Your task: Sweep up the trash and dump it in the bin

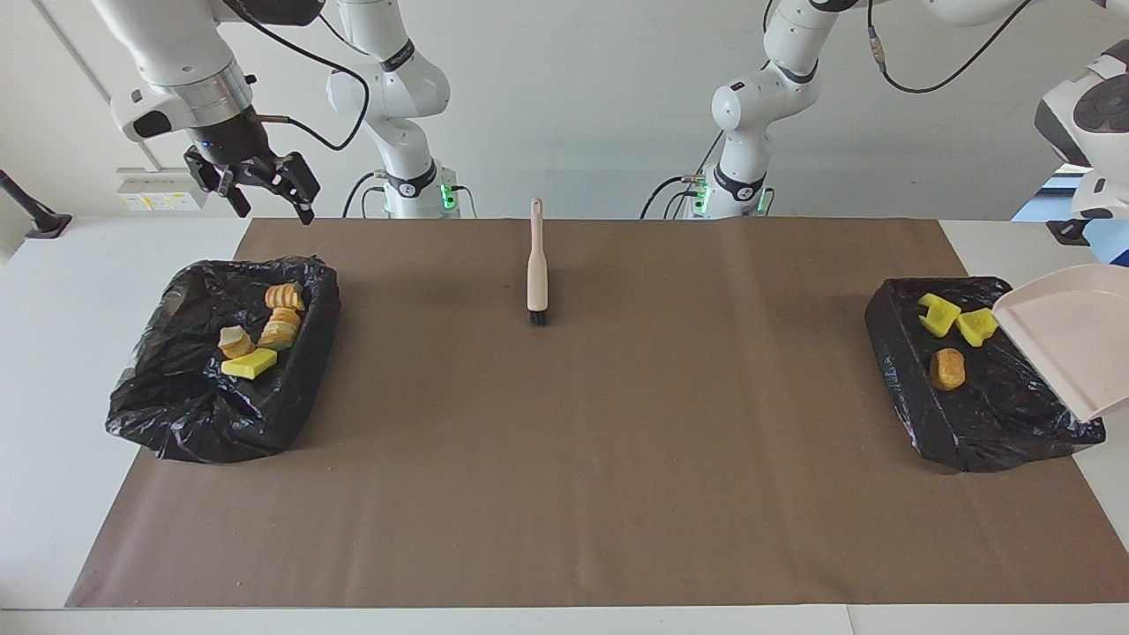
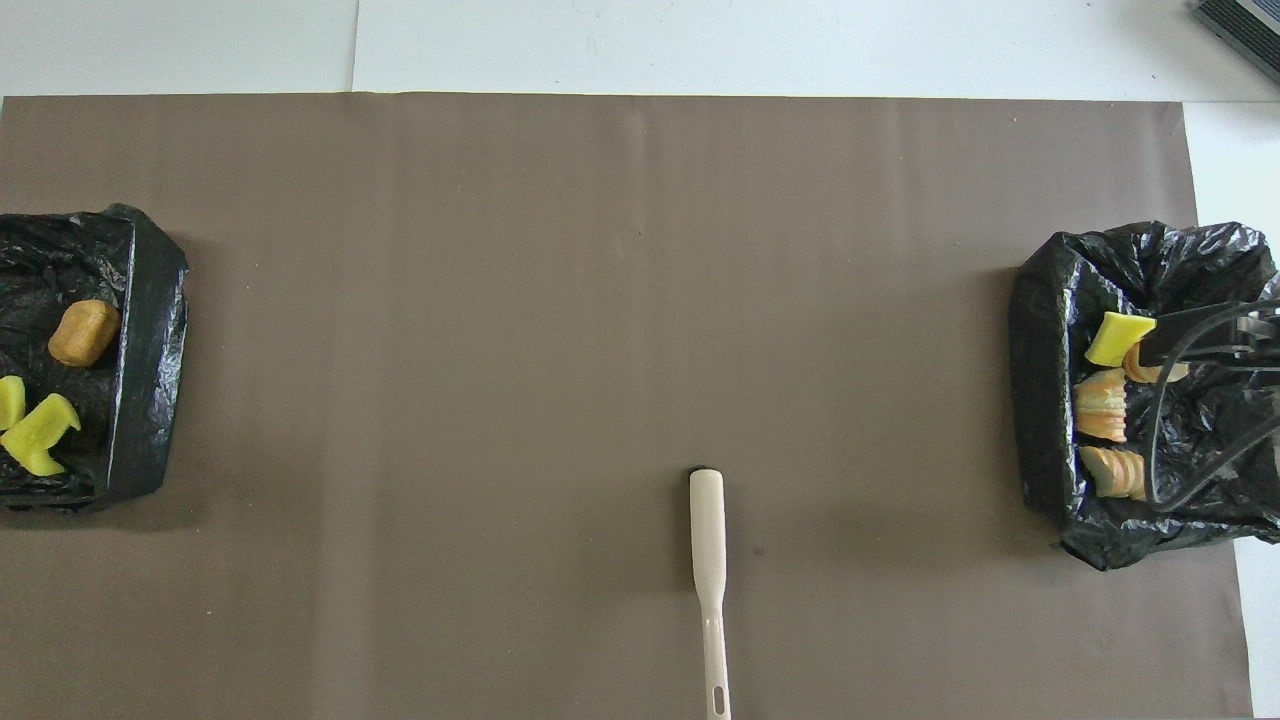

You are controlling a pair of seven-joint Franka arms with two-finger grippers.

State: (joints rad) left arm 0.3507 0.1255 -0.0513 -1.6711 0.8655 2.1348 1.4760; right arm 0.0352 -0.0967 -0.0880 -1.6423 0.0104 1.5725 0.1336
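The pink dustpan (image 1: 1070, 347) hangs tilted over the outer edge of the black-lined bin (image 1: 997, 428) at the left arm's end of the table; its handle and my left gripper are out of view. In that bin lie two yellow sponge bits (image 1: 940, 315) and a brown lump (image 1: 947, 369). My right gripper (image 1: 272, 210) is open and holds nothing, raised over the robots' side of the other bin (image 1: 176, 414). That bin contains tan bread-like slices (image 1: 283, 319) and a yellow sponge bit (image 1: 249, 363).
A cream brush (image 1: 536, 265) with dark bristles lies on the brown mat (image 1: 564, 459) midway between the bins, close to the robots, with its handle toward them. The bins sit at the two ends of the mat.
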